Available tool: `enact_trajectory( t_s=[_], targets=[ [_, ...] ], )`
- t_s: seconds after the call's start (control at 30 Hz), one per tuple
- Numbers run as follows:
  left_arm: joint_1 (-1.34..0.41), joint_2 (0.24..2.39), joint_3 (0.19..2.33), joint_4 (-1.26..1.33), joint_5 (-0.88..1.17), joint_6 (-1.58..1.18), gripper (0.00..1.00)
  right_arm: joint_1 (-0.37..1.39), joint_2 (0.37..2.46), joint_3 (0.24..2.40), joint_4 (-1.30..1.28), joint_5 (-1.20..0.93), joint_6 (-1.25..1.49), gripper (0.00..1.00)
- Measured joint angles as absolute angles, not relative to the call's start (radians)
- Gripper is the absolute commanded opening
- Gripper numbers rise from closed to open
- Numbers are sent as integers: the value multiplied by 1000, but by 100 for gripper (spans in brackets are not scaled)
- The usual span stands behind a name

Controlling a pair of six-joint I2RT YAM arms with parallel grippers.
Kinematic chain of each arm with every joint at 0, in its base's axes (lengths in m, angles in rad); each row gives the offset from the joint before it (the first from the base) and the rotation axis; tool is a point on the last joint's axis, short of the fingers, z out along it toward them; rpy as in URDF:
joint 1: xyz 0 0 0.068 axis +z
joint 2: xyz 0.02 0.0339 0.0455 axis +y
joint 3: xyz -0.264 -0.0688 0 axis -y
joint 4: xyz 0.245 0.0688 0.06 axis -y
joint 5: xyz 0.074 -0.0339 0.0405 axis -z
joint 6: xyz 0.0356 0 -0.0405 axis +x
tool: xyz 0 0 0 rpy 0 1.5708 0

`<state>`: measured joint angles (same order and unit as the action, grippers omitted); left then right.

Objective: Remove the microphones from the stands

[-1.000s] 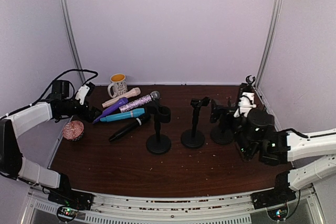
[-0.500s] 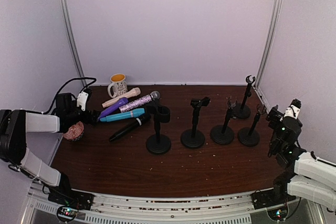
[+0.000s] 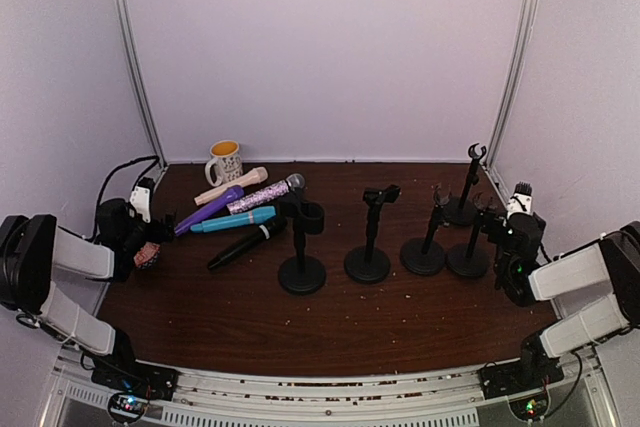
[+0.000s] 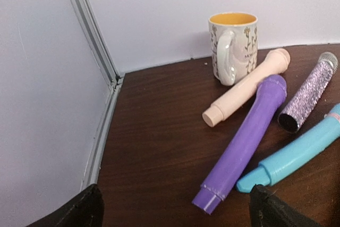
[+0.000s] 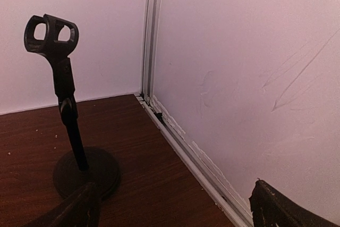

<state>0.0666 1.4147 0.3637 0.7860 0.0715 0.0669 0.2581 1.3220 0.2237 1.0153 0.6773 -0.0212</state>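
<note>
Several black microphone stands stand mid-table, among them one (image 3: 302, 252) with a wide clip and one (image 3: 369, 237) beside it; every clip I see is empty. Several microphones lie loose at the back left: peach (image 3: 232, 185), purple (image 3: 210, 207), glittery (image 3: 265, 194), teal (image 3: 233, 219) and black (image 3: 242, 245). My left gripper (image 3: 143, 209) is open and empty, low at the left edge, facing the purple microphone (image 4: 244, 144). My right gripper (image 3: 500, 224) is open and empty at the right edge, beside an empty stand (image 5: 69, 126).
A flowered mug (image 3: 225, 160) stands at the back left, also in the left wrist view (image 4: 234, 46). A pink cupcake (image 3: 148, 255) sits under my left arm. The enclosure's side wall (image 5: 249, 78) and its floor rail (image 5: 196, 158) run close to my right gripper.
My right arm has drawn back from among the stands to the right edge. My left arm has pulled back and lowered toward the left edge. Microphones have not moved, but the stand beside my right gripper has shifted slightly left.
</note>
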Motion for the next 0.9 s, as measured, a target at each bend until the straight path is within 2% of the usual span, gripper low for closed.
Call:
enact_trajectory(
  t_s=[0.2,0.37,0.9],
  targets=[
    [67,1420,321,885,67,60,98,169,1358,194,1151,481,-15,100],
    [67,1421,322,935,66,57,98,148,1364,200,1137,381,-12,100],
    [67,1421,322,950,63,57,98,143,1364,204,1138,320,-12,100]
  ],
)
